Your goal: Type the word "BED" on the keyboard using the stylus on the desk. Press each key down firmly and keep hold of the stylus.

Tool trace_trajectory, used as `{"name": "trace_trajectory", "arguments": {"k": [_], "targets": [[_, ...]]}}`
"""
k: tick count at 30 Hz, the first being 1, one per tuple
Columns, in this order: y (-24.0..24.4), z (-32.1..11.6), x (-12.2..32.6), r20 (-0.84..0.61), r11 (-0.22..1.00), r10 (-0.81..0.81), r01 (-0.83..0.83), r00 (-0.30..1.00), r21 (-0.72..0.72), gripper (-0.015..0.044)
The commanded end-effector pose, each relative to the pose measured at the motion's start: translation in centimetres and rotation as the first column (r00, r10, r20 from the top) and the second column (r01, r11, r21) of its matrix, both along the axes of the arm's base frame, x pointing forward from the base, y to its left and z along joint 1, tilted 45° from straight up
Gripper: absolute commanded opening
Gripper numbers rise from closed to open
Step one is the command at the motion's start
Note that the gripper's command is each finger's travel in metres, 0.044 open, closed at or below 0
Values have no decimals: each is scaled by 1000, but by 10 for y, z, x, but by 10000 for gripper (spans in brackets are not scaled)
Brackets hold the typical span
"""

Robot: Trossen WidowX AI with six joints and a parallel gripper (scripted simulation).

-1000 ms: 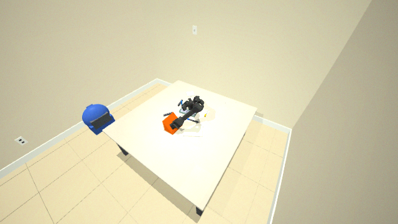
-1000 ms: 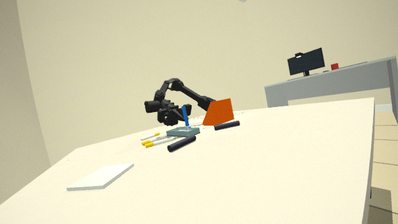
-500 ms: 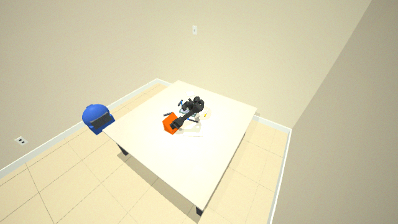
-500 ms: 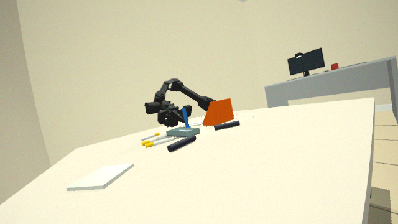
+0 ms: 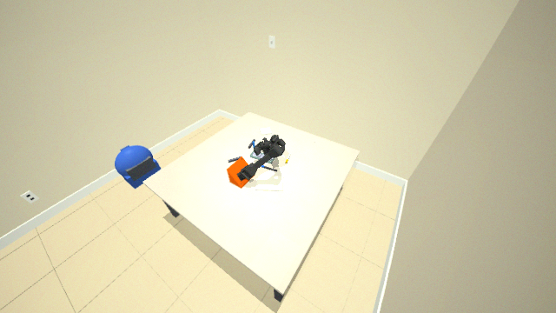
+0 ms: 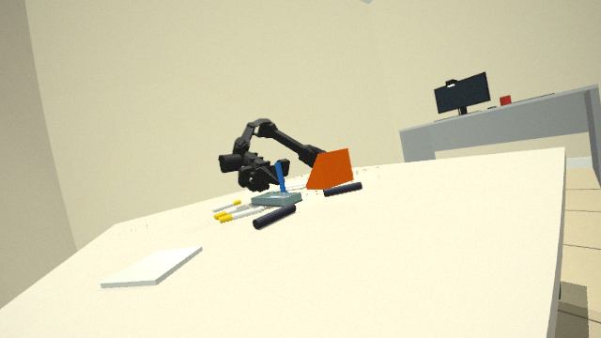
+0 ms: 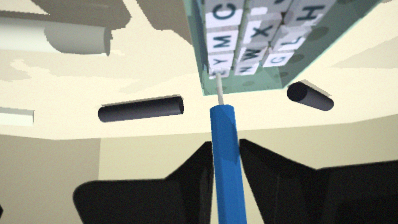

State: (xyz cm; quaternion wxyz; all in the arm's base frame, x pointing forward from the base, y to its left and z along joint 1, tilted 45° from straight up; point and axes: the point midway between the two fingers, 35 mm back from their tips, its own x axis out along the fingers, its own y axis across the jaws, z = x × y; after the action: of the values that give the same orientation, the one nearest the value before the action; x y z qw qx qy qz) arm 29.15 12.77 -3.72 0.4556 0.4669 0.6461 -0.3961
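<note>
My gripper (image 7: 225,146) (image 6: 278,175) is shut on the blue stylus (image 7: 226,170) (image 6: 282,185), which stands nearly upright with its thin pale tip down. The keyboard (image 7: 270,84) (image 6: 276,201) is a teal tray with white letter keys. In the wrist view the tip is at the end key beside the Y key (image 7: 219,62), at the tray's near corner. That key's letter is partly covered by the tip and looks like an E. I cannot tell how far the key is pressed. The B and D keys are not in view.
An orange block (image 5: 235,172) (image 6: 331,170) stands by the arm's base. Dark cylinders (image 6: 274,217) (image 7: 142,109) lie on both sides of the keyboard. White sticks with yellow ends (image 6: 241,214) lie beside it. A flat white slab (image 6: 155,267) lies farther off on the table (image 6: 376,263).
</note>
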Motion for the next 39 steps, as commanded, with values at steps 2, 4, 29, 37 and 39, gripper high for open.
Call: {"name": "trace_trajectory", "arguments": {"k": [2,4,29,37,39], "targets": [[10,10,-1,1,1000,1,-1,1000,-2,81],[18,18,-2,1,1000,1,-1,1000,-2,81],[-9,59,2,-1,1000,2,-2,1000,-7,0],[-45,98,0,1,1000,1,-1,1000,-6,0],[-45,98,0,1,1000,1,-1,1000,-6,0]]}}
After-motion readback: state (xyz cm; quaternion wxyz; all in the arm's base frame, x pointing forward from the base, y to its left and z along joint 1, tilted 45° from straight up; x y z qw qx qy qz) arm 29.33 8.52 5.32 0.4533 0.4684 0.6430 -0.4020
